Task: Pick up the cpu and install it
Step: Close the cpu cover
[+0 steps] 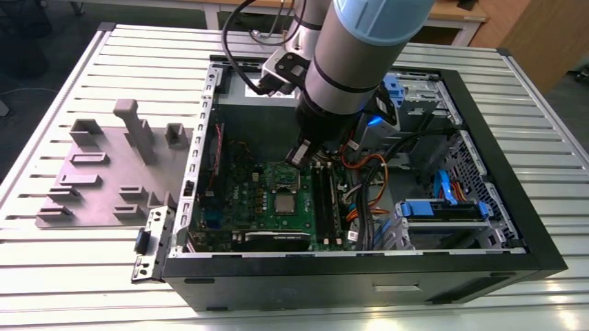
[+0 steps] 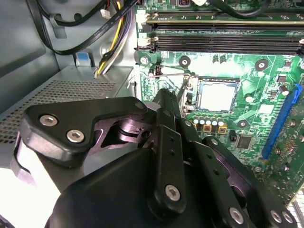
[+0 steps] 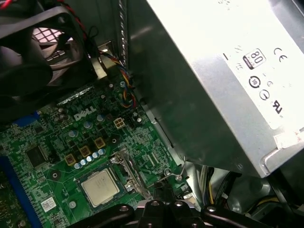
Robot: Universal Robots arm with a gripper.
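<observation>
Exterior view's left: grey fixture plate (image 1: 101, 176) on the slatted table (image 1: 55, 276). Centre: open PC case (image 1: 368, 276), cpu (image 1: 285, 203) seated flat in the socket on the green motherboard (image 1: 241, 181). Gripper (image 1: 301, 153) above, just far-right of cpu; fingers empty, fully closed.

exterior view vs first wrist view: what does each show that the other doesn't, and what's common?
Exterior view: the grey fixture plate on the slatted table beside the open PC case, plus the arm reaching in. First wrist view: the silver power supply and black fan up close. Both: the cpu lying in its socket on the green motherboard.
</observation>
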